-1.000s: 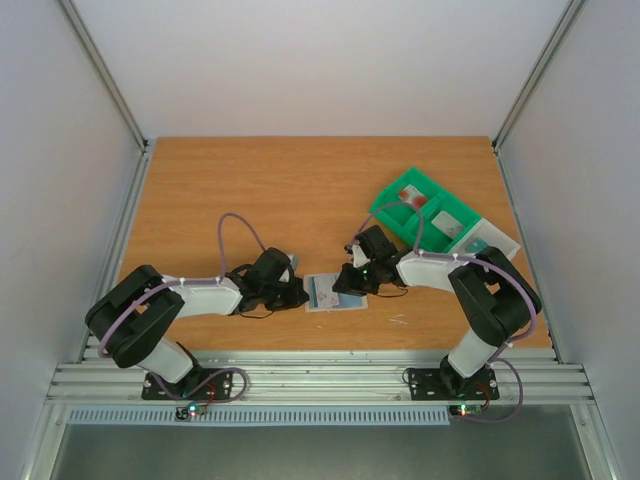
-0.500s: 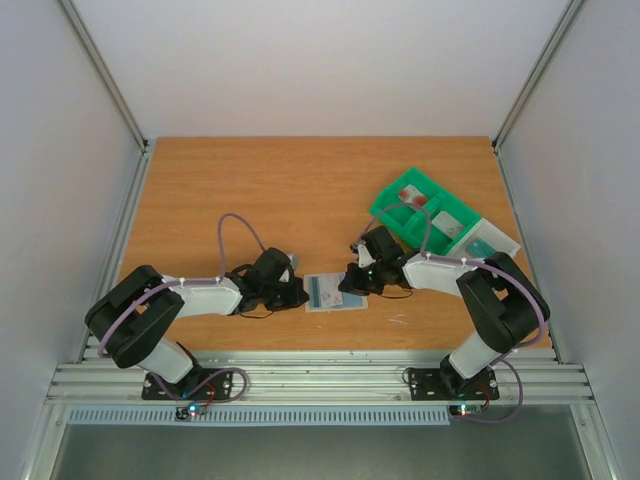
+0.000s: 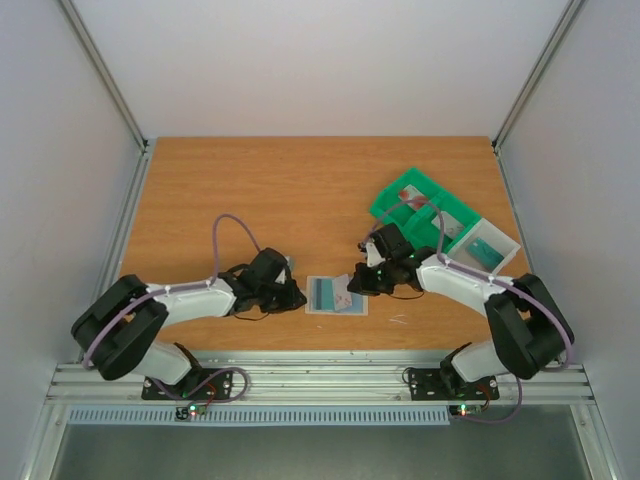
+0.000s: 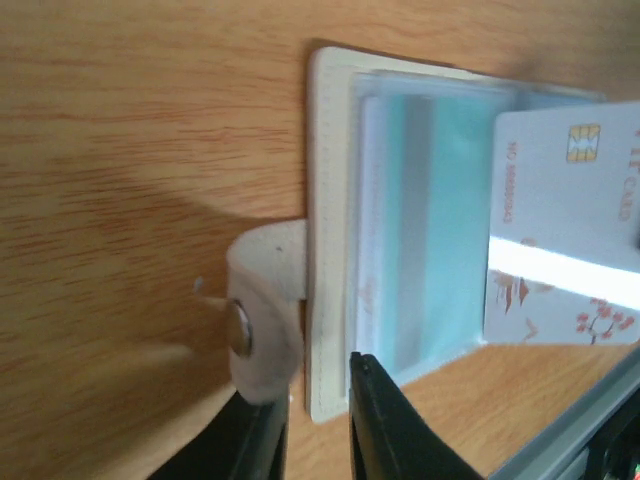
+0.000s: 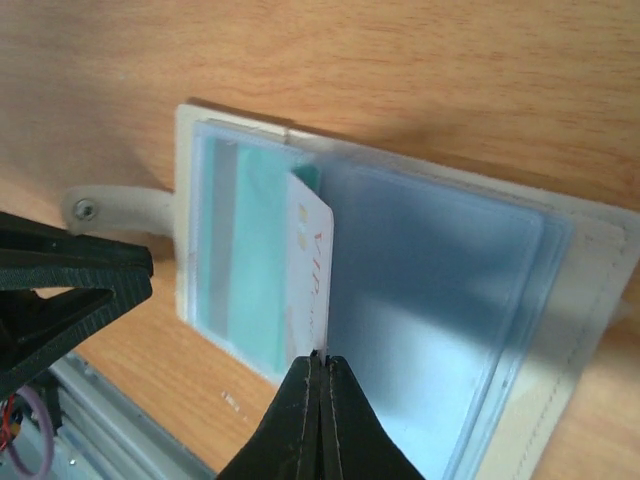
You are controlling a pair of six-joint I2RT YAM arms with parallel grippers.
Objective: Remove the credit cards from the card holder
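pale card holder (image 4: pixel 330 200) open flat; teal card (image 4: pixel 445 250) tucked inside; white chip card (image 4: pixel 565 200) tilted, partly out.

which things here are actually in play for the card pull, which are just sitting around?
In play: card holder; white card pinched by the right gripper; teal card inside the holder; left gripper by the tab.
Sitting around: green tray.

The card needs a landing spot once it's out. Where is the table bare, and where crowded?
Bare: the far half of the table, along the back wall, left of the green tray. Crowded: left gripper and right gripper at the card holder.
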